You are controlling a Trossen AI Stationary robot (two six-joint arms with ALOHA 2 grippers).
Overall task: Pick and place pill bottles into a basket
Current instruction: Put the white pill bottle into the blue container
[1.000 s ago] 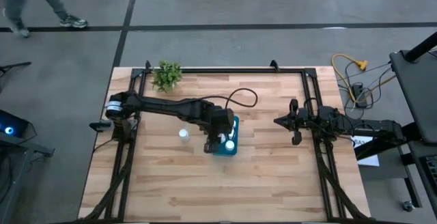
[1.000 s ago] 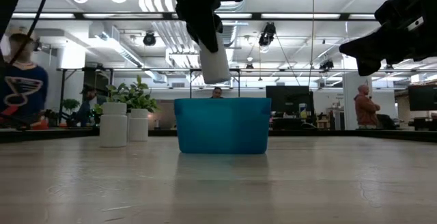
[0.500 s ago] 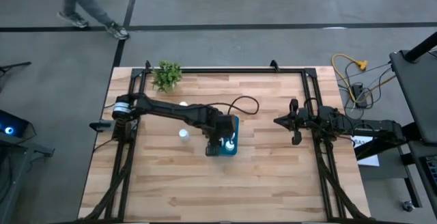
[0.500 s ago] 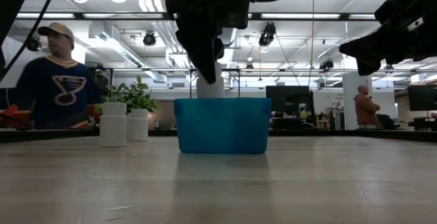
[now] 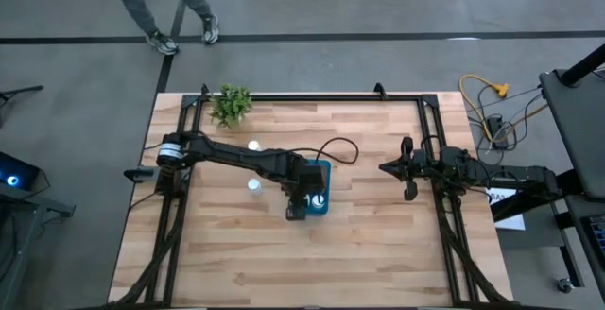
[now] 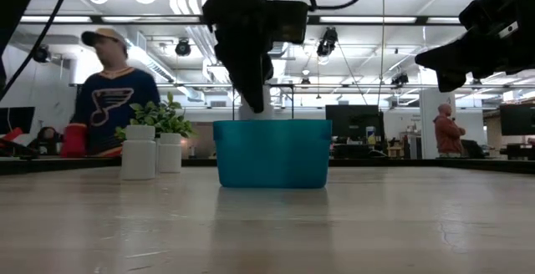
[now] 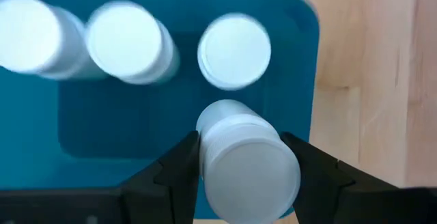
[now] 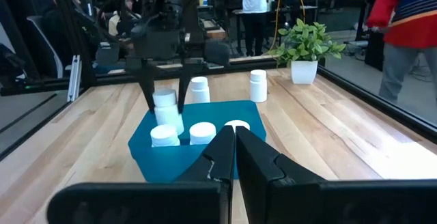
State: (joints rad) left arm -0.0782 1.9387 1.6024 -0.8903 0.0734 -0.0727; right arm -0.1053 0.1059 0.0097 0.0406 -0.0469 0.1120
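The teal basket [image 5: 322, 170] [image 7: 307, 80] [image 6: 272, 153] stands mid-table with three white pill bottles [image 7: 234, 50] upright inside. My left gripper [image 5: 304, 199] [image 7: 240, 142] hangs over the basket's near side, shut on another pill bottle [image 7: 249, 169] [image 8: 164, 108] whose lower end is below the rim in the low view. Two more pill bottles [image 5: 253, 146] [image 5: 253, 186] stand upright on their bases on the wood, left of the basket. My right gripper [image 5: 388, 168] [image 8: 233, 149] waits shut, above the table's right side, touching nothing. My left gripper pinches the pill bottle by its two opposite sides [image 7: 205, 162], just below the cap, between its two fingers [image 8: 181, 91]. The fingers come from above, pointing steeply down. The bottle hangs nearly upright below them, cap up, its lower end inside the basket; whether it rests on the bottom is hidden.
A small green plant [image 5: 232, 104] [image 8: 304, 50] stands at the table's far left corner. A black frame [image 5: 312, 97] runs along the far and side edges. A person [image 6: 109, 90] walks past behind the table. Bare wood lies near and right of the basket.
My left gripper has gone down with the pill bottle, which first hung clear above the basket's rim and now dips inside it. The grip has stayed the same. A person has walked across behind the table.
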